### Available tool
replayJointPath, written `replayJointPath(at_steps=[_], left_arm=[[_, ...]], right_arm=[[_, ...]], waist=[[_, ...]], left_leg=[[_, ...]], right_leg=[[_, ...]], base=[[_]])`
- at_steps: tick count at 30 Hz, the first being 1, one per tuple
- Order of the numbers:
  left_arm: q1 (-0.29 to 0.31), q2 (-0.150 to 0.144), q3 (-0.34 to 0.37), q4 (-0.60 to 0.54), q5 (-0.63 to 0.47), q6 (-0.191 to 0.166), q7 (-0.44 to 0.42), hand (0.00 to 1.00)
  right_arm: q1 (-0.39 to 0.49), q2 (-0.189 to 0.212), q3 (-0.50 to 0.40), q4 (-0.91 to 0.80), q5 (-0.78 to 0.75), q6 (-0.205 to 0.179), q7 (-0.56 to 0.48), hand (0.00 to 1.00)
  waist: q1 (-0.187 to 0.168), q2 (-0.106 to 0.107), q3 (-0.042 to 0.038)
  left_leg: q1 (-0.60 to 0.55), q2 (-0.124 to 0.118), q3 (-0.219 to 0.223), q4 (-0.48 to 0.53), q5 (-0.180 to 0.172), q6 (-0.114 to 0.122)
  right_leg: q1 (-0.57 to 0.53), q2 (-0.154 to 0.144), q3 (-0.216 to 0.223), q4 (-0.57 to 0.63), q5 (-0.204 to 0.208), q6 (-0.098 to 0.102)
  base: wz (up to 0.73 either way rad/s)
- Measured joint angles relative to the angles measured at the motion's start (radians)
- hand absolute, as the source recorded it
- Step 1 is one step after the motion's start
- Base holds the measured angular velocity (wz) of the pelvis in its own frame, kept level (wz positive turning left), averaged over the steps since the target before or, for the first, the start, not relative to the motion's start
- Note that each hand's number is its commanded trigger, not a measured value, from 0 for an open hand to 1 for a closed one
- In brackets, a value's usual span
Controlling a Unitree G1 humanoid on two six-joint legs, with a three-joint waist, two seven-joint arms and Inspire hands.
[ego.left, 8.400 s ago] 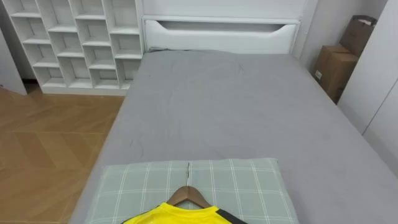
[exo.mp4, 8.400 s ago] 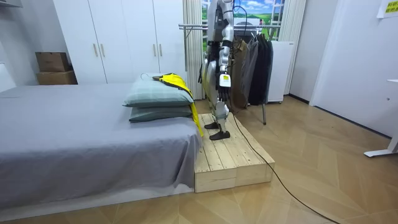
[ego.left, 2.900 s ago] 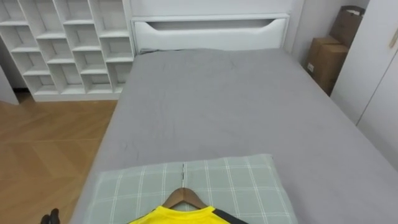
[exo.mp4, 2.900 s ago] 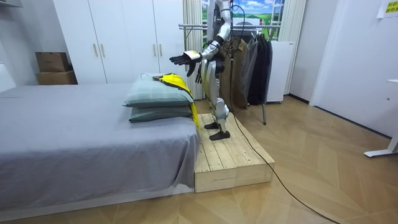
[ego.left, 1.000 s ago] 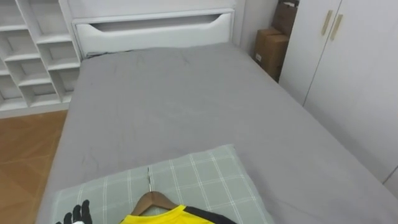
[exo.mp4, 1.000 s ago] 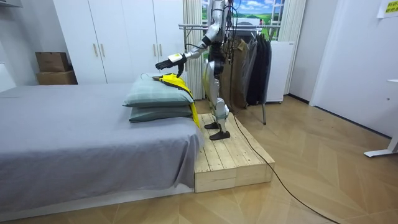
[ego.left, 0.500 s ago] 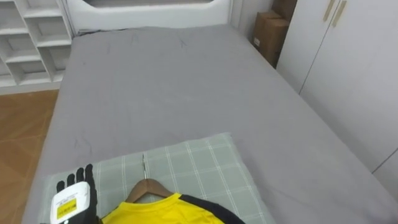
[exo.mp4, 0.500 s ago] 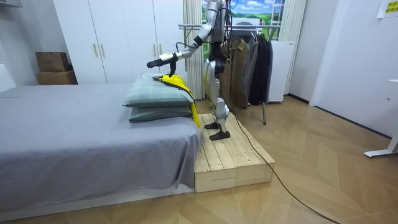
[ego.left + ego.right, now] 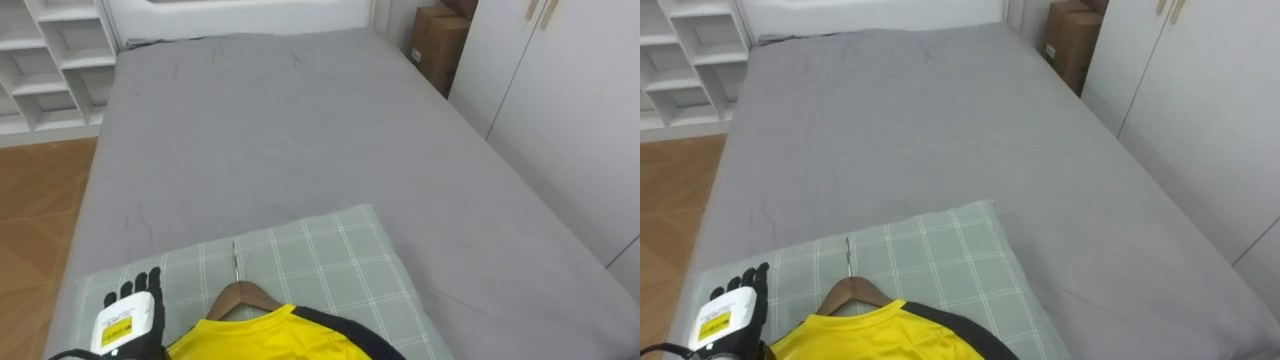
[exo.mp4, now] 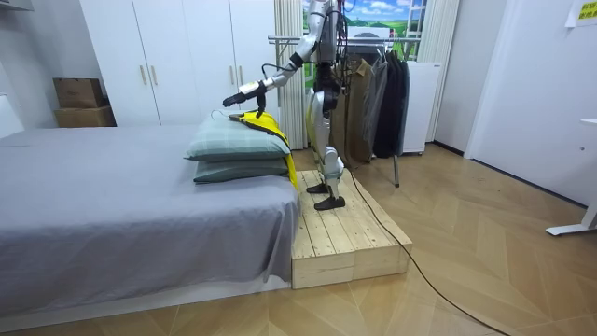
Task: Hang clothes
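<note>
A: What is the left hand (image 9: 130, 318) doing?

B: It is flat, back upward, fingers straight and a little spread, and it holds nothing. It is above the near left corner of the pillow (image 9: 320, 260). The room view shows the arm stretched out from the robot and the hand a little above the pillow.

A: And the shirt (image 9: 265, 340)?

B: It lies on the same pillow, just to the right of the hand. Whether they touch, I cannot tell. It is bright yellow, smooth cloth, with a black band running off one shoulder. In the room view its lower part hangs down over the end of the bed (image 9: 290, 130).

A: Is it on a hanger (image 9: 240, 295)?

B: Yes, a curved wooden one. Its brown shoulders stick out of the neck, and a thin metal hook (image 9: 235, 262) lies flat, pointing up the pillow.

A: What is the pillow like?

B: Soft, pale green, with a white check. It sits on a second pillow (image 10: 238, 171) on a plain grey sheet with a few creases.

A: What is further out?

B: White shelves (image 9: 50, 60) and a wood floor (image 9: 35, 200) are on the left, with cardboard boxes (image 9: 432, 40) and white wardrobe doors (image 9: 560, 100) on the right. The robot stands on a plank platform (image 10: 345, 238) at the pillow end of the bed, with a rail of dark clothes (image 10: 373, 89) behind it.
</note>
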Motion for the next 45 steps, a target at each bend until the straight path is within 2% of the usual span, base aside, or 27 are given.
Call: replayJointPath(at_steps=[4, 10, 18, 26, 33, 45], left_arm=[[0.002, -0.023, -0.026, 0.007, 0.0, -0.001, -0.044, 0.0], [0.002, -0.024, -0.044, 0.044, 0.0, -0.001, -0.105, 0.0], [0.003, -0.026, -0.043, 0.045, 0.0, -0.003, -0.142, 0.0], [0.003, -0.027, -0.043, 0.046, -0.001, -0.003, -0.163, 0.0], [0.003, -0.027, -0.043, 0.124, -0.022, -0.001, -0.169, 0.0], [0.002, -0.025, -0.017, 0.143, -0.055, 0.014, -0.175, 0.0]], right_arm=[[-0.018, 0.0, 0.0, -0.001, 0.0, -0.001, -0.002, 0.0], [-0.018, 0.0, 0.0, 0.001, 0.002, 0.001, -0.013, 0.0], [-0.004, 0.0, -0.001, 0.01, 0.004, 0.006, -0.021, 0.0], [0.004, 0.0, -0.003, 0.011, 0.001, 0.018, -0.02, 0.0], [0.003, 0.0, -0.001, 0.018, 0.006, 0.019, -0.02, 0.0], [0.003, 0.0, 0.0, 0.019, 0.006, 0.032, -0.02, 0.0]], waist=[[-0.016, -0.001, -0.0018], [-0.035, -0.004, -0.0021], [-0.038, -0.005, -0.0017], [-0.041, -0.007, -0.0021], [-0.043, -0.011, -0.0019], [-0.036, -0.023, -0.0106]], left_leg=[[0.004, -0.001, 0.0, 0.003, 0.002, 0.001], [0.022, -0.002, 0.0, 0.004, 0.002, 0.001], [0.041, -0.001, 0.002, 0.002, 0.002, 0.001], [0.046, -0.002, 0.005, 0.002, 0.002, 0.001], [0.042, -0.001, 0.014, 0.0, 0.002, 0.001], [0.03, 0.0, 0.025, -0.001, 0.002, 0.001]], right_leg=[[0.003, -0.001, 0.0, 0.0, 0.0, 0.0], [0.021, -0.002, 0.0, 0.0, -0.001, 0.001], [0.039, -0.001, 0.003, -0.002, -0.001, 0.001], [0.042, -0.002, 0.009, -0.002, -0.001, 0.001], [0.033, -0.001, 0.016, -0.002, -0.001, 0.001], [0.014, 0.002, 0.03, 0.002, 0.0, 0.002]], base=[[0.0], [0.0], [0.0], [0.0], [-0.03], [-0.03]])
